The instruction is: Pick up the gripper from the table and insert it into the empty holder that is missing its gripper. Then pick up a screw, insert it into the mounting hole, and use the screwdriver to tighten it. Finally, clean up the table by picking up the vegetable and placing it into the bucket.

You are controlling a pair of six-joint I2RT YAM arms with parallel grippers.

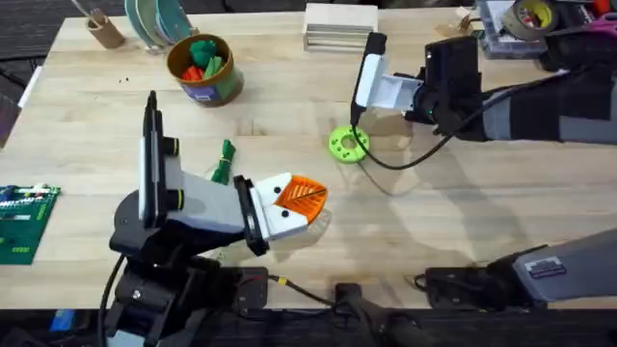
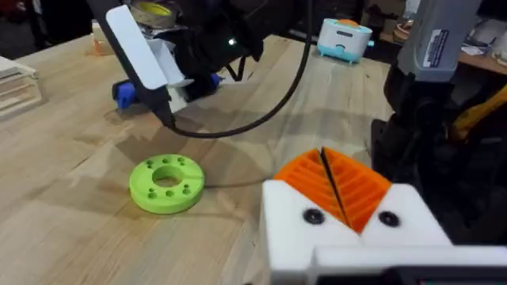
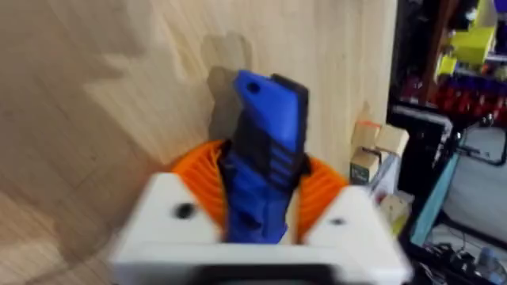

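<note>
Left arm low over the near table with its pads pressed together; right arm reaching in high, clamping the blue tool.

The bucket [image 1: 201, 69] stands far left of centre, holding green and orange toys. Nearer, the vegetable [image 1: 225, 162] lies on the wood just behind the left arm, which stretches out low and level, wrist pointing right. The left gripper [image 1: 307, 197] has its orange ribbed pads [image 2: 337, 184] closed against each other, nothing between them. Beyond its tips sits a green disc [image 1: 348, 144]. The right arm comes in from the right edge, forearm level, and the right gripper [image 3: 265, 198] is closed on the screwdriver [image 3: 265, 158], gripped between its pads above the table.
</note>
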